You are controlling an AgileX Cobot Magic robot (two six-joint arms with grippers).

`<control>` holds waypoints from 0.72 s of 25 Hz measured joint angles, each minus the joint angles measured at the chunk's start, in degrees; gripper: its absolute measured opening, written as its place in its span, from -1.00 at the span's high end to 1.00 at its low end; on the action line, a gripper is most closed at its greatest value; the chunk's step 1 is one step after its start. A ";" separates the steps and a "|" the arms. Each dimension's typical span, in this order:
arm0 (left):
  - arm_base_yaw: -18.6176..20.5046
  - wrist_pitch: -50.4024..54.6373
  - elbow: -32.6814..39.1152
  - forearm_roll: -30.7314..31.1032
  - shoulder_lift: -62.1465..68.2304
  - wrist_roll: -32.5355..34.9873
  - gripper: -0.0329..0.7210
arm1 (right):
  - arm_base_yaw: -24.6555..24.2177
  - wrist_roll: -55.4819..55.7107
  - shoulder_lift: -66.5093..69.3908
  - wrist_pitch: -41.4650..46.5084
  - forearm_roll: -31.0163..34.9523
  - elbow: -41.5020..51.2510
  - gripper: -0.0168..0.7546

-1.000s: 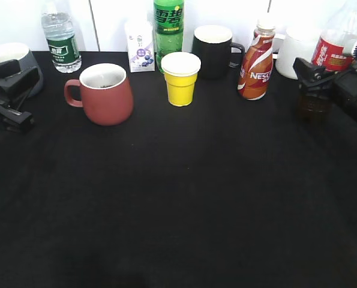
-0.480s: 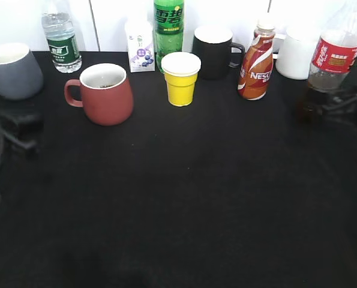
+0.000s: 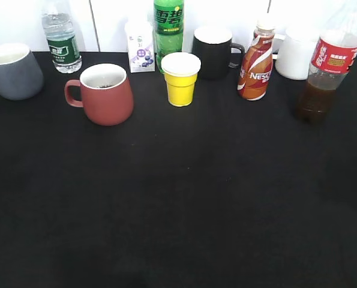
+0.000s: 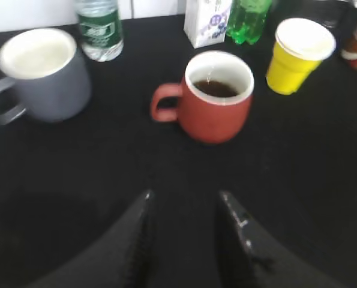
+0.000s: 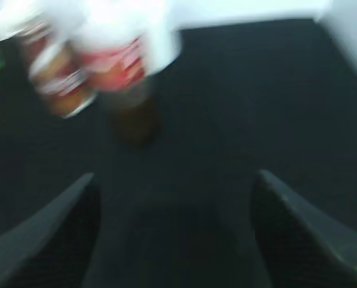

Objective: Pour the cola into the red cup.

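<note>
The cola bottle (image 3: 325, 75) stands upright at the right edge of the black table, with brown drink in its lower part; it shows blurred in the right wrist view (image 5: 127, 90). The red cup (image 3: 103, 94) stands at the left with a little dark liquid inside, seen in the left wrist view (image 4: 217, 99). My left gripper (image 4: 184, 201) is open and empty, well back from the cup. My right gripper (image 5: 172, 180) is open wide and empty, apart from the bottle. Neither arm shows in the exterior view.
A grey mug (image 3: 11, 71), water bottle (image 3: 61, 39), milk carton (image 3: 140, 48), green Sprite bottle (image 3: 168, 30), yellow paper cup (image 3: 180, 78), black mug (image 3: 214, 51), Nescafe bottle (image 3: 256, 60) and white mug (image 3: 295, 57) line the back.
Both arms have pulled back out of the exterior view. The right gripper has let go of the cola bottle, which now stands alone on the table.
</note>
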 joint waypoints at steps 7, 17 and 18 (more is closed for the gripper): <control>0.00 16.21 4.62 0.71 -24.22 5.37 0.22 | 0.00 -16.84 -17.07 13.80 15.08 -0.07 -0.56; 0.00 25.00 13.60 -1.95 -37.65 9.27 0.22 | 0.00 -5.46 -34.76 35.63 -1.03 3.85 -0.56; 0.00 25.00 13.60 -2.33 -37.65 9.57 0.22 | 0.00 -5.02 -34.76 35.57 -1.22 3.91 -0.55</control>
